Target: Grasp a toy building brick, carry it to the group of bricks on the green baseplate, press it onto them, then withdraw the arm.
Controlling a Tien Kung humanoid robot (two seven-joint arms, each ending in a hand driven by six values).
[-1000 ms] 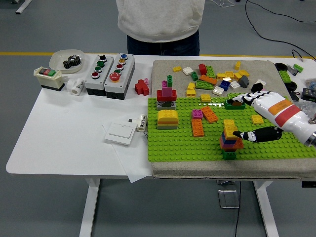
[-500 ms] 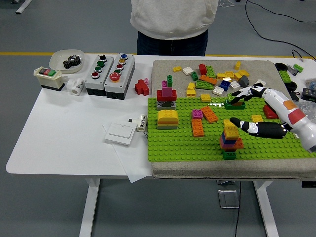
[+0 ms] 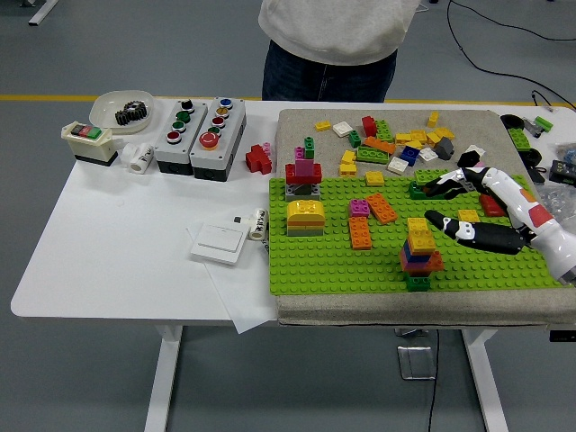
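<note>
We see a studded green plastic baseplate (image 3: 315,261), faintly glossy; it lies on a matt beige cloth mat (image 3: 297,121) of coarse weave; the loose bright plastic bricks (image 3: 396,144) look smooth and shiny; the white table (image 3: 117,243) is smooth and matt; the robot's right hand (image 3: 468,211) shows glossy white and black plastic shells; a dark metal gear (image 3: 131,112) sits in a smooth white dish (image 3: 103,108); a sheet of white paper (image 3: 243,310) looks flat and matt.

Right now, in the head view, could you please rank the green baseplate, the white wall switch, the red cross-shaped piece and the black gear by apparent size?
1. green baseplate
2. white wall switch
3. black gear and red cross-shaped piece: these look alike, so I will not rank them.
</note>
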